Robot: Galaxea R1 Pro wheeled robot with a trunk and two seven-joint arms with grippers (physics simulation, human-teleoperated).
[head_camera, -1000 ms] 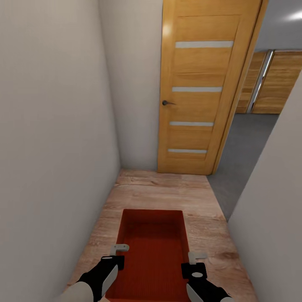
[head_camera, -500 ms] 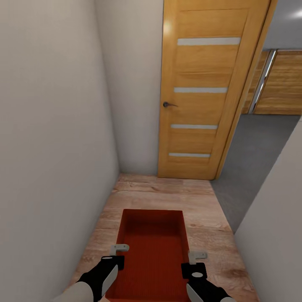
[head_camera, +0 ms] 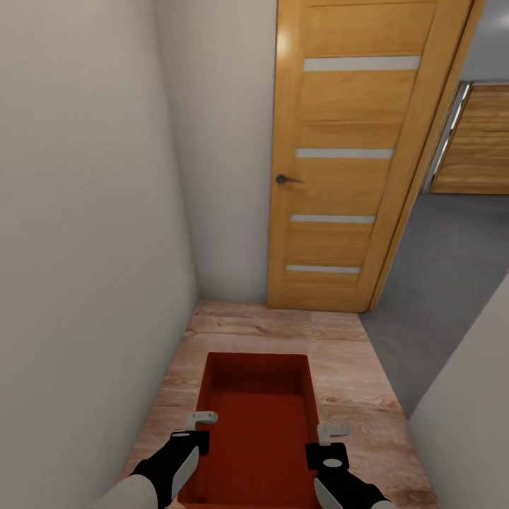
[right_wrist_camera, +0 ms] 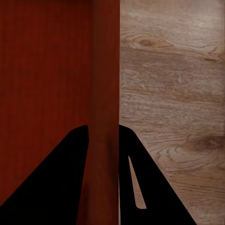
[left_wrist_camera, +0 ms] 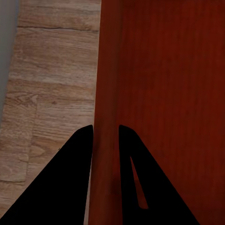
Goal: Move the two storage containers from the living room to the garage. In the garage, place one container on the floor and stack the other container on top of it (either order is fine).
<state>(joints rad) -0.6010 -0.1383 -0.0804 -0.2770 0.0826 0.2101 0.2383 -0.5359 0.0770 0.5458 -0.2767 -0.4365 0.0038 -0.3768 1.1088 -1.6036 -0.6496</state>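
Head view. One storage container point(head_camera: 258, 424), orange-red and lidless, was carried low at 6 o'clock over the wood plank floor point(head_camera: 339, 360) of a narrow passage. The left gripper point(head_camera: 200, 424) clasped its left wall and the right gripper point(head_camera: 326, 437) clasped its right wall. A white wall point(head_camera: 85, 233) stood close at 9 o'clock. The orange-wood door point(head_camera: 346, 155), with four frosted strips, stood open at 12 to 1 o'clock. Beyond it, at 2 to 3 o'clock, lay the grey concrete floor point(head_camera: 452, 283) of the garage.

Left wrist view. The left gripper point(left_wrist_camera: 105, 133) was clenched on the container's thin wall point(left_wrist_camera: 107, 93), one finger on each face of the wall. Plank floor point(left_wrist_camera: 51, 79) showed beneath.

Right wrist view. The right gripper point(right_wrist_camera: 103, 133) was likewise clenched on the opposite wall point(right_wrist_camera: 105, 70), with plank floor point(right_wrist_camera: 173, 93) on the outer side.

Hazards, as judged:
- The turn toward the doorway was tight. A late turn would likely drive the container's far end into the door leaf or the end wall.
- Both holds were pinches on a thin, flared wall. A knock, or uneven arm motion during the turn, could let the wall slip from a pinch and tilt or drop the container.
- The base could scrape the close left wall.
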